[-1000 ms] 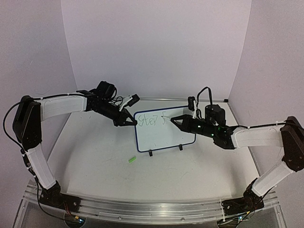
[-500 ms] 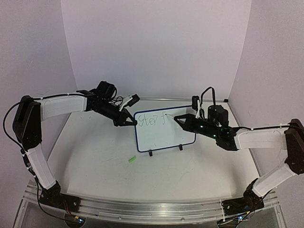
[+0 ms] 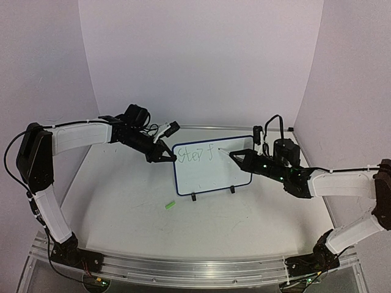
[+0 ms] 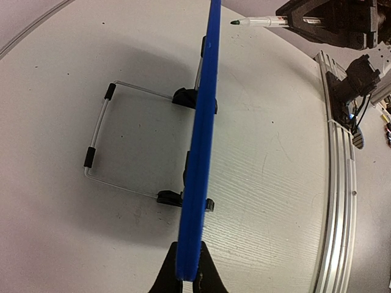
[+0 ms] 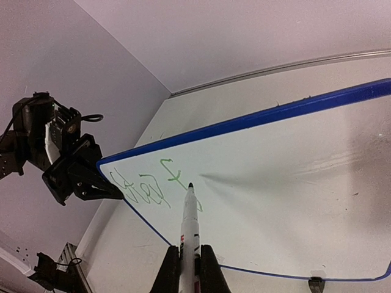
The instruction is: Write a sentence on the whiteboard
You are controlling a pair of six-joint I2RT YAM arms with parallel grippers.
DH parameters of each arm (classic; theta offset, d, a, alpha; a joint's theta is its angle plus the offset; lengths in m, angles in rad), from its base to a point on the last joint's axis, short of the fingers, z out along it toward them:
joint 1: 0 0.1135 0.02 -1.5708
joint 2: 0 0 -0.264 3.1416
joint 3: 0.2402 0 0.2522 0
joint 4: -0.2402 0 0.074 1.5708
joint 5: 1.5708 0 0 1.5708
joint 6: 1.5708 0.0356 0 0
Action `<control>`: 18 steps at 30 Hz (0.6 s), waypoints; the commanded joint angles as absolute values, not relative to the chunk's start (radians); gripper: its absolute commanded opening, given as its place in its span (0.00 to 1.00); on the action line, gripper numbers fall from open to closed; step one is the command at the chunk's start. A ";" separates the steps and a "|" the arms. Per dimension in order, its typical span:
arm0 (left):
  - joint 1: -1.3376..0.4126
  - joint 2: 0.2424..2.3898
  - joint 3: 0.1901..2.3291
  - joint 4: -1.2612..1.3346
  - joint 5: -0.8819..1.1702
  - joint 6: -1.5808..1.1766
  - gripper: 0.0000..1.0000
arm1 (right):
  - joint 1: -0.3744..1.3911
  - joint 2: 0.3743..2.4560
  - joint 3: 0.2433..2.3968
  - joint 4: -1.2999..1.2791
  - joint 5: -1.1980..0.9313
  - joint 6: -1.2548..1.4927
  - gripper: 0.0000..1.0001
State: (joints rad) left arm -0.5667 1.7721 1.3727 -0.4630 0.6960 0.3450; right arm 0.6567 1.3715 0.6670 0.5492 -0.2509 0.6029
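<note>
Small green piece (image 3: 169, 207) is lying on the table (image 3: 122, 201), nearer than both hands. Right hand (image 5: 186, 268) is clamping a marker (image 5: 190, 213), tip at the whiteboard (image 5: 275, 159) straight ahead, beside the sentence (image 5: 153, 190): "Step f". Left hand (image 4: 186, 278) is pinching the board's blue edge beyond.

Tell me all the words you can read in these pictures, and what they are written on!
"Step f": green handwriting along the top of the whiteboard.
Marker: small red and black print on its barrel, too small to read.
No other words, numbers or signs can be read in any view.
</note>
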 commanded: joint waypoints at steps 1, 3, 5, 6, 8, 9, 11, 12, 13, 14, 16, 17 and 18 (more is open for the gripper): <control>-0.581 1.790 1.389 -0.499 0.661 0.372 0.00 | 0.652 1.399 0.703 0.559 -0.249 0.594 0.00; -0.581 1.793 1.388 -0.499 0.662 0.371 0.00 | 0.652 1.408 0.714 0.559 -0.245 0.591 0.00; -0.581 1.793 1.388 -0.500 0.661 0.370 0.00 | 0.652 1.414 0.722 0.559 -0.237 0.589 0.00; -0.581 1.793 1.388 -0.499 0.661 0.370 0.00 | 0.652 1.416 0.725 0.559 -0.234 0.589 0.00; -0.581 1.793 1.388 -0.499 0.661 0.370 0.00 | 0.652 1.418 0.728 0.559 -0.229 0.585 0.00; -0.581 1.794 1.388 -0.498 0.661 0.370 0.00 | 0.652 1.419 0.730 0.558 -0.228 0.584 0.00; -0.581 1.793 1.388 -0.498 0.663 0.370 0.00 | 0.652 1.423 0.736 0.559 -0.226 0.580 0.00; -0.581 1.793 1.388 -0.498 0.663 0.370 0.00 | 0.652 1.425 0.738 0.559 -0.226 0.580 0.00; -0.581 1.793 1.387 -0.497 0.663 0.370 0.00 | 0.651 1.429 0.742 0.558 -0.227 0.580 0.00; -0.581 1.792 1.387 -0.497 0.663 0.370 0.00 | 0.651 1.433 0.747 0.559 -0.228 0.579 0.00; -0.581 1.793 1.387 -0.498 0.664 0.370 0.00 | 0.651 1.447 0.758 0.559 -0.236 0.580 0.00; -0.582 1.793 1.387 -0.498 0.663 0.370 0.00 | 0.651 1.454 0.762 0.559 -0.240 0.580 0.00; -0.581 1.793 1.387 -0.497 0.664 0.370 0.00 | 0.652 1.463 0.766 0.559 -0.246 0.579 0.00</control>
State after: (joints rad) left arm -0.5667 1.7721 1.3727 -0.4629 0.6964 0.3443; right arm 0.6556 1.4294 0.7154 0.5415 -0.2464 0.5934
